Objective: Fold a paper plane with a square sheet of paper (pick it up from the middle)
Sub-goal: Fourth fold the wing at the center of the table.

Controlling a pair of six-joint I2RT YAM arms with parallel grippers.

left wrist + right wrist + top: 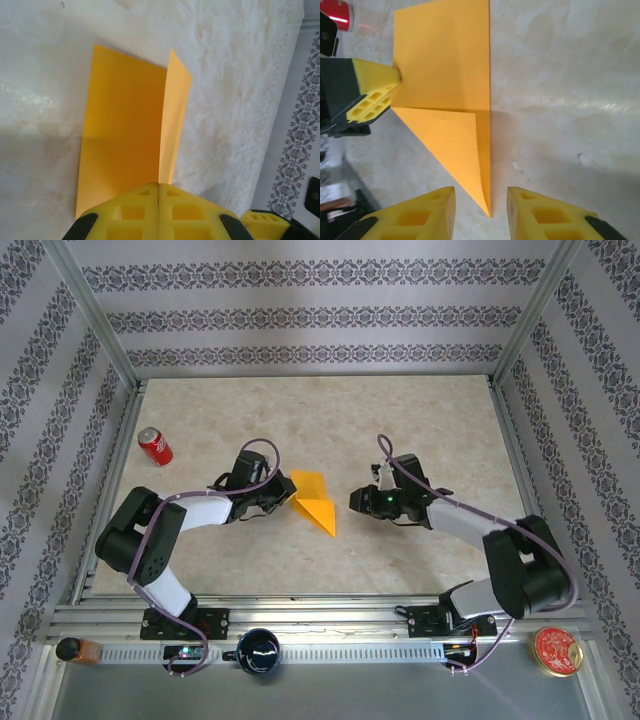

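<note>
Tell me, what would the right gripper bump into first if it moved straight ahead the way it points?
The pointed corner of the folded orange-yellow paper sheet, lying flat just ahead of the open right gripper. It might pass above it, since height is unclear.

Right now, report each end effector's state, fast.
Left end effector: closed on the paper at its edge.
Right end effector: open, holding nothing, the paper's tip between its fingers.
</note>
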